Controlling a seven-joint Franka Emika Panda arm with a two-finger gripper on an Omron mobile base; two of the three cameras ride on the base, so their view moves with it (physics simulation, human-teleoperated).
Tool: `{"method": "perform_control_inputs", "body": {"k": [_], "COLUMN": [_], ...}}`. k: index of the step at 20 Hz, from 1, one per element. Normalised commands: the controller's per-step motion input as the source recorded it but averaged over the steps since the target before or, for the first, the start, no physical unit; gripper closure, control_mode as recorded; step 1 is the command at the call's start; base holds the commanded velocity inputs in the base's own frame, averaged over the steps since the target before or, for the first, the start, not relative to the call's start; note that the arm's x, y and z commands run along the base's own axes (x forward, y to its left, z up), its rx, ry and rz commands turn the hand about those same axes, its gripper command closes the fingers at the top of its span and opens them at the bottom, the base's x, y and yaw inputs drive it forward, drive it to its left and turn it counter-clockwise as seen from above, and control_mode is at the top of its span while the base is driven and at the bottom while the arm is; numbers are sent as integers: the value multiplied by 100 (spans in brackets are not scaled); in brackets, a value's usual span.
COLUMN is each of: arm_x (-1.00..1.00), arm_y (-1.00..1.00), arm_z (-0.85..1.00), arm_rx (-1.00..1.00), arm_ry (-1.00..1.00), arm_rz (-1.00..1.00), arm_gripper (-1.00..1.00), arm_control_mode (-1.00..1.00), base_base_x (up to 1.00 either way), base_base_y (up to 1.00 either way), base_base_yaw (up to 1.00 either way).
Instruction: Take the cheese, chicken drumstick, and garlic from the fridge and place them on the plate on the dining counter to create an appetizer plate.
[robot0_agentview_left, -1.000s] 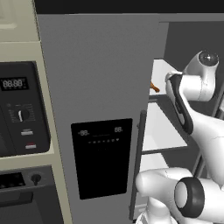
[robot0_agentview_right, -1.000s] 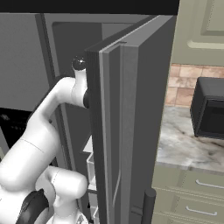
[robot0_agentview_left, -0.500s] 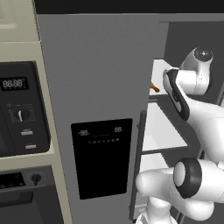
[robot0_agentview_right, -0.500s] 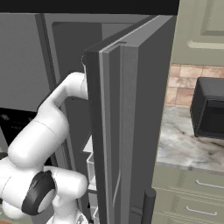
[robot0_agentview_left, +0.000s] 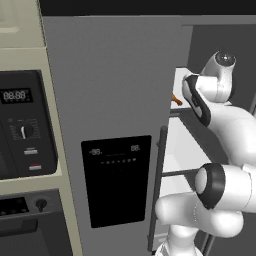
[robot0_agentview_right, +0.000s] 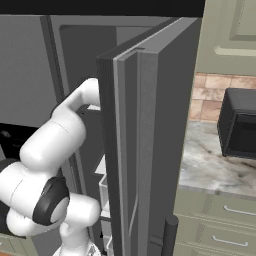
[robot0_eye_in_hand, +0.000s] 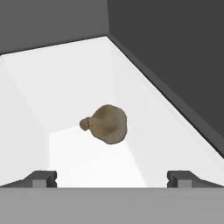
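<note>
My gripper (robot0_eye_in_hand: 113, 178) is open inside the fridge (robot0_agentview_left: 115, 85), its two dark fingertips (robot0_eye_in_hand: 43, 177) spread wide at the near edge of a white shelf bin (robot0_eye_in_hand: 65, 78). A brownish round bulb with a small knob, the garlic (robot0_eye_in_hand: 107, 124), lies on the bin floor ahead of the fingers and centred between them, untouched. In the left base view an orange-brown end of the chicken drumstick (robot0_agentview_left: 176, 100) pokes out on a shelf beside my forearm. The cheese, the plate and the dining counter are out of view.
The open fridge door (robot0_agentview_right: 155, 140) stands close on the arm's right. The fridge's black dispenser panel (robot0_agentview_left: 117, 180) and long handle (robot0_agentview_left: 159, 190) face me. Black-fronted ovens (robot0_agentview_left: 22, 130) lie to the left. A black microwave (robot0_agentview_right: 240, 125) sits on a marbled worktop (robot0_agentview_right: 215, 165).
The arm has pushed further into the fridge behind the open door. The jaws have stayed wide apart.
</note>
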Motion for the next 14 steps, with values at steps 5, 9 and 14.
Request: {"method": "perform_control_inputs", "body": {"k": [5,9,14], "arm_x": [32,35,35], "arm_y": [-9,-11,-13], "arm_z": [-9,-16,-15], "arm_rx": [0,0,0], "arm_ry": [0,0,0], "arm_rz": [2,3,4], "arm_gripper": [-100,-100,-100], "arm_control_mode": [-100,-100,-100], "base_base_x": [0,0,0], "base_base_y": [0,0,0], "base_base_yaw": [0,0,0]}}
